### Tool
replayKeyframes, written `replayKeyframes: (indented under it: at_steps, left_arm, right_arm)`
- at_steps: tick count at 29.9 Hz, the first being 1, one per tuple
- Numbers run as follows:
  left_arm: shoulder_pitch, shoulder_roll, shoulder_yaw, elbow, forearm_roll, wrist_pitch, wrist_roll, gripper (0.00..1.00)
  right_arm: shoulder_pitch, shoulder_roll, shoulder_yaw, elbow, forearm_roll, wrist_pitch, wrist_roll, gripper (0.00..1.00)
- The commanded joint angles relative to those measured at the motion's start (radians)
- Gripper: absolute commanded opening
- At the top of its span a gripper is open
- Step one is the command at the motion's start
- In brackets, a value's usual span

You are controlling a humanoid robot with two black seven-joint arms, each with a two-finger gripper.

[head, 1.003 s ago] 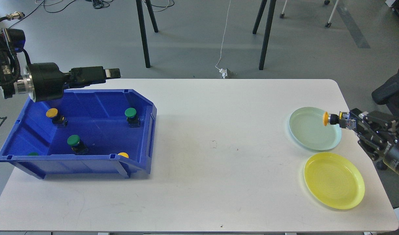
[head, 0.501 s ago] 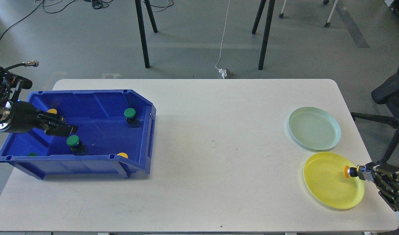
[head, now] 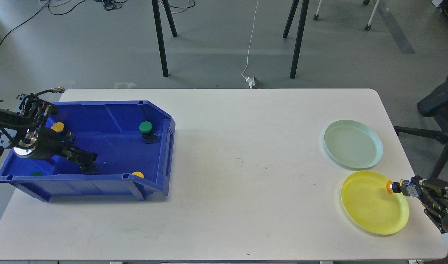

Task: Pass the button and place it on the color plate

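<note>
Meanwhile, at the right end of the bench (head: 224, 205), our right gripper (head: 407, 190) is letting go of a yellow button (head: 389, 186) held sideways, jaws opening around its dark body, the yellow cap pointing toward the middle of the bench. The button sits at the right rim of the yellow plate (head: 370, 209), near the bench's front right corner; we cannot tell whether it touches the plate or hangs just above it. The pale green plate (head: 350, 145) beside it, toward the back edge, holds nothing.

At the left end, our left gripper (head: 85, 158) reaches down into the blue bin (head: 165, 146), above a dark button base near the bin's front wall. Its jaws are too dark to make out, so we cannot tell whether they are open or closed. Three more buttons show clearly in the bin: a green one (head: 146, 127) by the right wall, a yellow one (head: 57, 127) at the left, and another yellow one (head: 137, 174) at the front rim.

To finish the placing well, we judge the right gripper should have carried the button further in over the plate's flat middle, lowered it until it rested, and only then let go. Released at the sloping rim, it could roll off onto the bench.
</note>
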Motion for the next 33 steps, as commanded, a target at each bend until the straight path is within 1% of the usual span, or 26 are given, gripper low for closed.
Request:
replayKeyframes:
  at_steps: [1, 5, 10, 13, 17, 20, 22, 23, 25, 27, 28, 29, 33]
  left_arm:
    - [0.003, -0.010, 0.001, 0.019, 0.000, 0.000, 0.000, 0.94]
    - [0.014, -0.018, -0.001, 0.044, 0.000, 0.000, 0.000, 0.94]
    - [0.020, -0.056, 0.001, 0.087, 0.000, 0.000, 0.000, 0.93]
    - [0.032, -0.068, -0.001, 0.101, -0.003, 0.000, 0.000, 0.87]
    - [0.037, -0.071, 0.001, 0.104, 0.001, 0.000, 0.000, 0.70]
    - [0.037, -0.070, 0.001, 0.105, 0.001, 0.000, 0.000, 0.65]
    - [0.037, -0.070, -0.001, 0.116, 0.001, 0.000, 0.000, 0.64]
    - [0.037, -0.070, -0.001, 0.122, 0.001, 0.000, 0.000, 0.59]
    - [0.038, -0.070, -0.001, 0.122, 0.001, 0.000, 0.000, 0.37]
    - [0.040, -0.070, -0.001, 0.122, 0.003, 0.000, 0.000, 0.20]
    - [0.041, -0.068, -0.001, 0.122, 0.000, 0.000, 0.000, 0.13]
    - [0.040, -0.068, -0.001, 0.118, 0.000, 0.000, 0.000, 0.11]
    - [0.032, -0.056, -0.002, 0.099, 0.000, 0.000, 0.000, 0.10]
  right_arm:
    - [0.001, 0.000, 0.003, 0.001, 0.000, 0.002, 0.000, 1.00]
    - [0.003, 0.000, 0.006, 0.004, 0.000, 0.005, 0.000, 1.00]
    - [0.001, -0.001, 0.006, 0.006, 0.000, 0.005, 0.000, 1.00]
    - [0.000, -0.001, 0.006, 0.006, 0.000, 0.005, 0.000, 1.00]
    - [-0.007, -0.001, 0.004, 0.007, 0.000, 0.005, 0.000, 1.00]
    - [-0.011, -0.001, 0.004, 0.007, 0.000, 0.005, 0.000, 1.00]
    - [-0.011, 0.000, 0.003, 0.007, 0.002, 0.005, 0.000, 1.00]
    - [-0.013, 0.000, 0.003, 0.007, 0.002, 0.005, 0.000, 1.00]
    - [-0.013, 0.000, 0.001, 0.007, 0.002, 0.005, 0.000, 1.00]
    - [-0.014, 0.000, 0.001, 0.007, 0.002, 0.005, 0.000, 1.00]
    - [-0.014, 0.000, 0.001, 0.007, 0.002, 0.005, 0.000, 1.00]
    - [-0.014, 0.000, 0.002, 0.007, 0.002, 0.005, 0.000, 1.00]
    - [-0.013, -0.001, 0.006, 0.009, 0.011, 0.005, 0.000, 1.00]
